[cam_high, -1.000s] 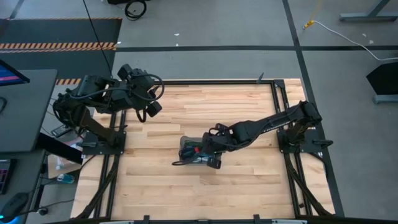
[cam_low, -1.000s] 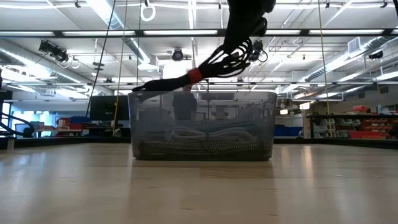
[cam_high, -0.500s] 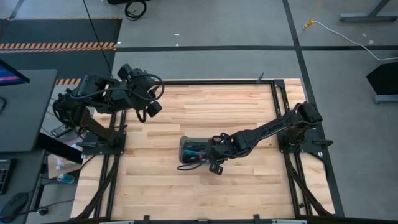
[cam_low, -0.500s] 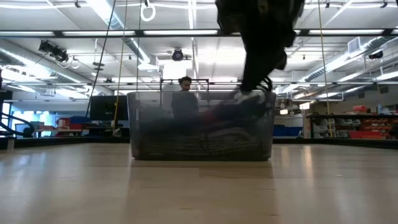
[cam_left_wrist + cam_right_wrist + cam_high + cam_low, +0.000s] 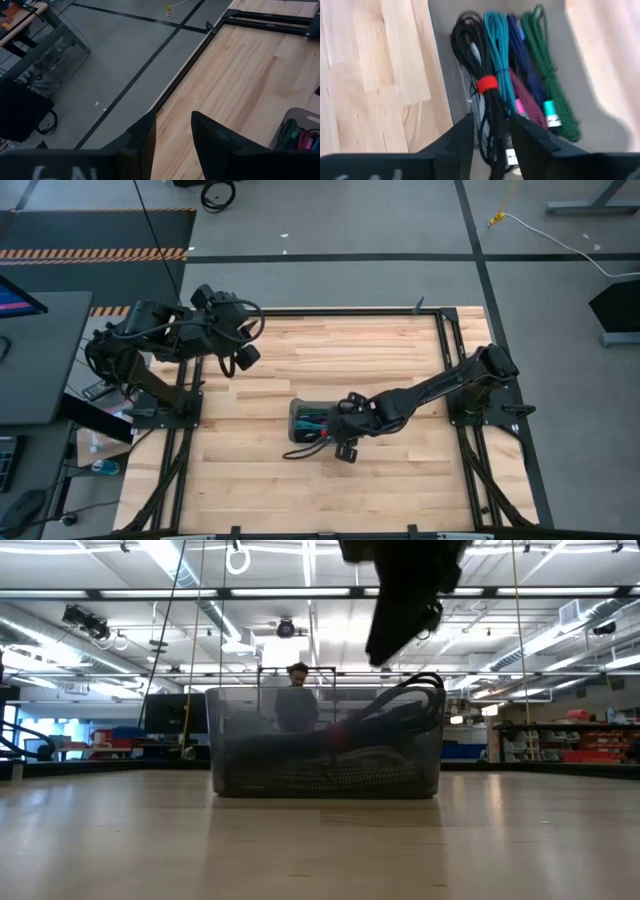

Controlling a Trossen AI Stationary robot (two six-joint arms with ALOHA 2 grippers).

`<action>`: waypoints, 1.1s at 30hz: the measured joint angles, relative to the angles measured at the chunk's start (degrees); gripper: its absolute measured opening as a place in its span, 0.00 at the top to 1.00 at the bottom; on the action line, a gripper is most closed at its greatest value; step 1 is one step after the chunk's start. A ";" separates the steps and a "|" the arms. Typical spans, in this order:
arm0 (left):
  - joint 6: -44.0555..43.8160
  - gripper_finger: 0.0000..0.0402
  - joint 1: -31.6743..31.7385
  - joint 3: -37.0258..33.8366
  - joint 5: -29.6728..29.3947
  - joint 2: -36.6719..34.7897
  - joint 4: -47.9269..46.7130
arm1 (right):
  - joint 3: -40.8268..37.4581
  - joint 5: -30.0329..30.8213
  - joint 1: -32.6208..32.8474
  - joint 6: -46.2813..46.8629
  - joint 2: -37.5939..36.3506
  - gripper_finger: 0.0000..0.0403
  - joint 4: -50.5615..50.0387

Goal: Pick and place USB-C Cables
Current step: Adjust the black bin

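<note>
This is a robotics lab in a large industrial hall. A wooden desk [image 5: 320, 380] in a black metal frame [image 5: 455, 395] carries two fixed arms. Around it lies a grey concrete floor [image 5: 330, 220] with black tape lines and a hazard-striped strip [image 5: 90, 253]. Beyond the right tool [image 5: 400, 625], the low view shows a high ceiling with strip lights [image 5: 180, 570], pipes, hanging cables, shelving [image 5: 590, 745] and a person [image 5: 297, 690] standing behind the tray [image 5: 325, 745].
</note>
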 joint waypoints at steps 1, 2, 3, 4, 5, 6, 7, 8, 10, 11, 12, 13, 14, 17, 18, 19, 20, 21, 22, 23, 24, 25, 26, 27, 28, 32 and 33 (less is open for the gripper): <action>0.00 0.68 0.00 0.00 0.00 0.01 0.00 | 1.62 0.90 -0.06 -1.17 -0.01 0.65 -1.43; 0.00 0.68 0.02 0.00 0.00 0.00 0.00 | 3.07 2.06 -0.13 -2.40 -0.02 0.64 -2.51; 0.00 0.68 0.02 0.00 0.00 0.00 0.00 | 4.47 3.52 -0.20 -3.53 -0.02 0.63 -3.92; 0.00 0.68 0.01 0.00 0.00 0.02 0.00 | 5.65 5.07 -0.34 -4.72 -0.02 0.63 -5.54; 0.00 0.68 0.00 0.00 0.00 0.02 0.00 | 6.62 6.37 -0.58 -5.91 -0.02 0.62 -6.56; 0.00 0.68 0.00 0.00 0.00 0.02 0.00 | 7.32 6.88 -1.01 -6.98 -0.02 0.62 -6.91; 0.00 0.68 0.00 0.00 0.00 0.00 0.01 | 7.63 6.60 -1.56 -7.70 -0.07 0.63 -6.76; 0.00 0.68 0.00 0.00 0.00 0.00 0.00 | 7.68 5.45 -2.24 -8.23 -0.07 0.63 -6.75; 0.00 0.68 0.02 0.00 0.00 0.01 0.00 | 7.60 1.93 -3.91 -9.17 -0.04 0.63 -7.38; 0.00 0.68 0.01 0.00 0.00 0.01 0.00 | 7.39 0.74 -4.72 -10.17 -0.04 0.63 -7.58; 0.01 0.68 0.00 0.00 0.00 0.00 0.01 | 7.01 0.28 -5.60 -11.28 -0.04 0.63 -7.43; 0.05 0.68 0.00 0.00 0.00 0.02 0.00 | 6.58 -0.27 -6.51 -12.26 -0.04 0.63 -7.41; 0.07 0.68 0.00 0.00 0.00 0.00 0.00 | 6.36 -1.27 -7.45 -13.05 -0.03 0.63 -7.91; 0.09 0.68 0.02 0.00 0.00 0.02 0.00 | 6.31 -7.76 -10.46 -15.96 0.02 0.63 -8.04; 0.09 0.68 0.02 0.00 0.00 0.02 0.00 | 6.32 -9.93 -11.39 -16.93 0.16 0.63 -7.91; 0.09 0.68 0.00 0.00 0.00 0.02 0.02 | 6.32 -11.53 -12.14 -18.11 0.46 0.63 -7.73; 0.09 0.68 0.00 0.00 0.00 0.02 0.00 | 6.32 -12.71 -12.87 -19.52 0.68 0.63 -7.64; 0.11 0.68 0.00 0.00 0.00 0.02 0.00 | 6.30 -13.08 -13.63 -21.01 0.74 0.63 -7.88; 0.11 0.68 0.00 0.01 0.00 0.01 0.00 | 6.30 -13.15 -14.38 -22.37 0.74 0.63 -7.80; 0.11 0.68 0.02 0.02 0.00 0.01 0.02 | 6.34 -13.32 -15.17 -23.44 0.84 0.63 -7.36; 0.13 0.68 0.00 0.02 0.00 0.02 0.00 | 6.39 -13.70 -16.11 -23.98 1.02 0.63 -7.15; 0.13 0.68 0.00 0.02 0.00 0.02 0.01 | 6.36 -14.43 -17.07 -24.56 1.23 0.63 -7.41; 0.13 0.68 0.00 0.02 0.00 0.02 0.01 | 6.30 -15.11 -17.90 -25.18 1.52 0.63 -7.85; 0.13 0.68 0.00 0.04 0.00 0.02 0.00 | 6.30 -15.76 -18.74 -25.84 1.86 0.63 -7.79; 0.13 0.68 0.00 0.04 0.00 0.02 0.00 | 6.32 -16.25 -19.51 -26.31 2.25 0.63 -7.54; 0.09 0.68 0.00 0.04 0.01 0.02 0.01 | 6.32 -17.27 -21.23 -28.21 4.52 0.63 -7.93; 0.09 0.68 0.00 0.04 0.00 0.02 0.00 | 6.32 -17.39 -21.39 -28.46 5.17 0.63 -8.18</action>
